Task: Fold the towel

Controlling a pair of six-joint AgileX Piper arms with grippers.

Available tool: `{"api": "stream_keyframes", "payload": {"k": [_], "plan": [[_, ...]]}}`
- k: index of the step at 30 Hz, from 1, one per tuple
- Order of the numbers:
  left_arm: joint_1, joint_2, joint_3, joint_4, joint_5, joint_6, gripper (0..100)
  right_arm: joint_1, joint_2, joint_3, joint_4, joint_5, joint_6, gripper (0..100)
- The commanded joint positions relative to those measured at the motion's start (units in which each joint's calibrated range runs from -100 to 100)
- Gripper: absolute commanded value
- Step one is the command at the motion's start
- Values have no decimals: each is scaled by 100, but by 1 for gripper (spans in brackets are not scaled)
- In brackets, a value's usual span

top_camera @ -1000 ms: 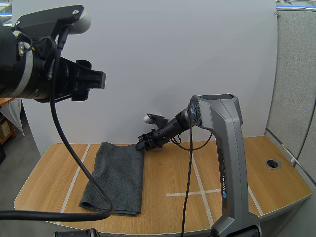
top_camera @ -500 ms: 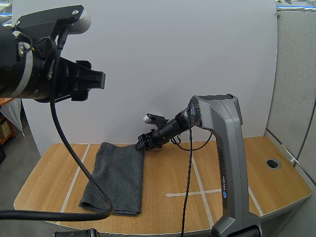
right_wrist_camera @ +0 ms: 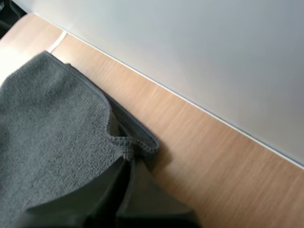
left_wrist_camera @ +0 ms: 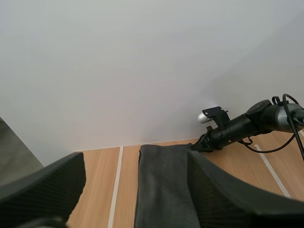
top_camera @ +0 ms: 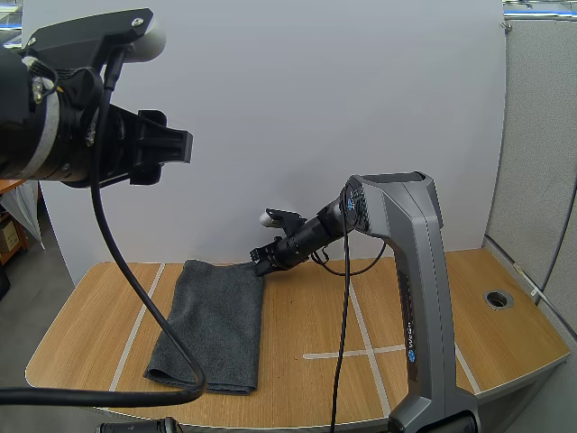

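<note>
Step in hand, judged: grasp at the far end of the towel [top_camera: 212, 320] ahead of a fold.

- The towel is dark grey terry. It lies as a long narrow strip on the left half of the worktop [top_camera: 297, 316], running from near the far edge to near the near edge. In the right wrist view two layers show at the corner, so one lengthwise fold looks already made.
- The right tool [top_camera: 262, 262] is low at the towel's far right corner. Its fingers [right_wrist_camera: 142, 204] are closed together, with the corner hem caught at their tips.
- The left tool [left_wrist_camera: 135, 161] is raised well above the worktop on the left side, looking down along the strip. Its fingers [left_wrist_camera: 47, 190] stand wide apart and hold nothing.

Next move, judged: drag the held corner to the right along the worktop, turning the towel. In a fold held by one corner only, the cloth is likely to skew, so the left tool would need to come down and take the far left corner.

Surface: pale wood-grain top, smooth, marked with white tape lines [top_camera: 356, 352], with a round cable port [top_camera: 498, 298] toward the right edge.

Room: a plain white panel [top_camera: 315, 108] stands along the far edge, and a grey partition [top_camera: 541, 135] stands beyond the right edge.
</note>
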Motion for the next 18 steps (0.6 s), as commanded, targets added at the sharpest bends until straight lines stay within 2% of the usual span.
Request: {"api": "stream_keyframes", "payload": {"k": [1, 6, 11, 14, 18], "plan": [[6, -31, 22, 198, 0, -57, 98, -44, 14, -59, -609, -168, 297, 0], [6, -31, 22, 208, 0, -29, 98, -333, -97, -59, -1111, 614, 400, 0], [6, -31, 22, 208, 0, 181, 98, -721, -228, 45, -1389, 1353, 390, 0], [6, -31, 22, 208, 0, 291, 98, -953, -272, 105, -1479, 2198, 347, 0], [6, -31, 22, 235, 0, 516, 98, -1193, -303, 263, -1785, 2343, 332, 0]]}}
